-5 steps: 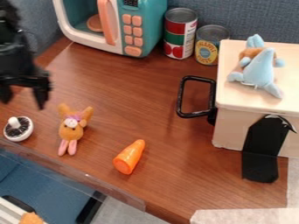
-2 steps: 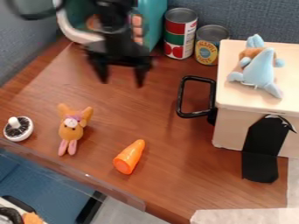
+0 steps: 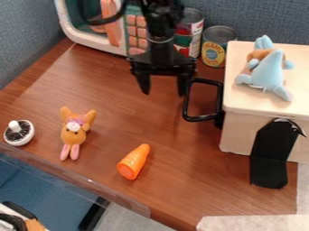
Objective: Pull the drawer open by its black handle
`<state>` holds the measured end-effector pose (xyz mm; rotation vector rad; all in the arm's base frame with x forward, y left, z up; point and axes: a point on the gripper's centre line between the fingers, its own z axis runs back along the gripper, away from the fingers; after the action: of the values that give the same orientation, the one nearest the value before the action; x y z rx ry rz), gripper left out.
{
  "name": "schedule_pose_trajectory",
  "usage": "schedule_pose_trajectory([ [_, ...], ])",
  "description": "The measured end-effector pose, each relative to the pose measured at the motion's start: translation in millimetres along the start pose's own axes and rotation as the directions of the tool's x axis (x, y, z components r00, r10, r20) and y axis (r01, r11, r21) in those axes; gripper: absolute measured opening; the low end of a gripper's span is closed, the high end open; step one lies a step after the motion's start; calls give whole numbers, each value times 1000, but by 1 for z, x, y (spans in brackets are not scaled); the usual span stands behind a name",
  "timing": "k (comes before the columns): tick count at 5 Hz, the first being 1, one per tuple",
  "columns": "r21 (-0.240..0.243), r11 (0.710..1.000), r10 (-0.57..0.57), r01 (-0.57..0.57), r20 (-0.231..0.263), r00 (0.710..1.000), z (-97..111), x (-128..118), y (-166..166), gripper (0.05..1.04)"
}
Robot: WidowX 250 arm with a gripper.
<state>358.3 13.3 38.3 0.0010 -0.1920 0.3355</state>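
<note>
At the left of the desk (image 3: 102,103) lies a small toy mushroom (image 3: 14,126) with its stem up; the stem looks like its natural grip. Just beside it, an orange plush toy (image 3: 72,131) lies with its pink legs toward the near edge. It is probably light and soft, so a pinch around the middle would squash it a little without harm. The toy microwave (image 3: 134,29) stands at the back. Nearer the front, the orange carrot (image 3: 133,161) lies on its side; it looks stiff, smooth and light, likely to roll or slip if pinched at the taper, and steadier taken across its thick part.

The end effector (image 3: 163,91) hangs in front of the microwave and the red can (image 3: 189,31), its fingers well apart with nothing held between them. One finger is close to the top of the black handle (image 3: 202,118); whether they touch cannot be told.

The yellow-labelled can (image 3: 218,45) stands behind the handle. The handle sticks out from the left side of the pale box (image 3: 241,131) and looks thin and stiff, best gripped across its outer bar. The box seems bulky and may drag heavily. A blue plush toy (image 3: 269,70) rests loose on its top and could slide off if the box is jerked.
</note>
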Motion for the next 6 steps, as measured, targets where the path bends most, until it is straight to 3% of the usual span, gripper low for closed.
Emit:
schedule_pose_trajectory([
  [3, -23, 1000, -2, 2, 15, 1000, 0, -1, -15, 1000],
  [4, -38, 998, -39, 40, 12, 999, -5, -8, -35, 1000],
  [6, -47, 998, -39, 40, 12, 999, -4, -8, -37, 964],
])
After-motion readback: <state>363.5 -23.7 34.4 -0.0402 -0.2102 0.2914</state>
